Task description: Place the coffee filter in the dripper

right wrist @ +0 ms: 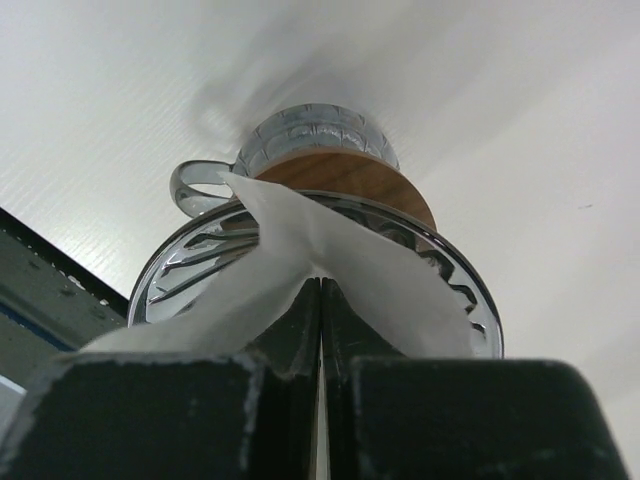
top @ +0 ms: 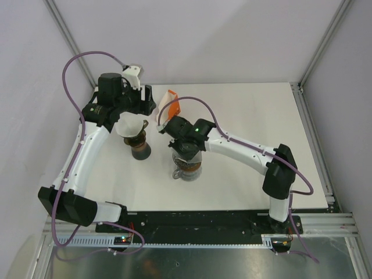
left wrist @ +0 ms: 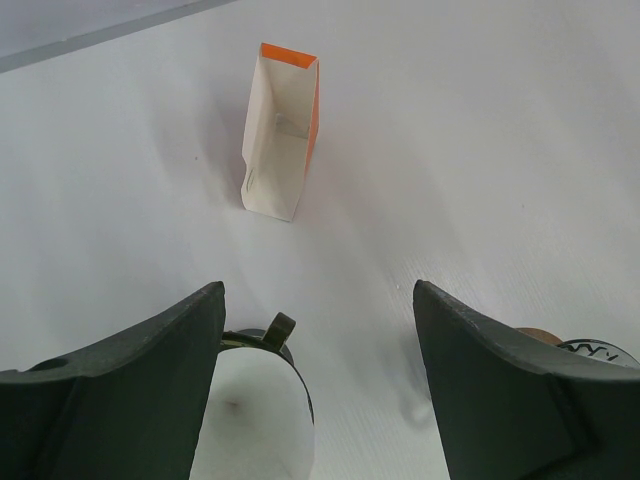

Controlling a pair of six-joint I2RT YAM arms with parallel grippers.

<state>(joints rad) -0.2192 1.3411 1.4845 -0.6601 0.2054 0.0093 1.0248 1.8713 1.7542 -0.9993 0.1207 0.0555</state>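
Much of the glass dripper (right wrist: 200, 265) was hidden: in the top view the right arm's wrist covered its mouth, and only its lower body showed on the desk (top: 261, 110); in the right wrist view the dark fingers blocked the near part of its ribbed rim. The right end effector (right wrist: 320, 300) was closed tight, its fingers pressed together on a fold of the white coffee filter (right wrist: 340, 260); the paper spread out to both sides just over the dripper's open mouth. Whether its lower edge already touched the ribs inside could not be told. Below the rim a wooden collar (right wrist: 350, 180) and a clear handle (right wrist: 195, 185) on the left were visible; the base was out of focus.

The left end effector (left wrist: 318, 292) stood wide open with nothing between its fingers, above a white cone (left wrist: 255, 410) with a dark rim, cut off by the bottom edge of the frame; what lay inside the cone was hard to make out beyond a faint dark spot. From above, this cone sat on a dark base (top: 140, 150) beside the dripper, the two apart. An orange and white carton (left wrist: 280, 135) lay farther back on the desk, its open end facing the left wrist camera, with only bare white inner walls showing
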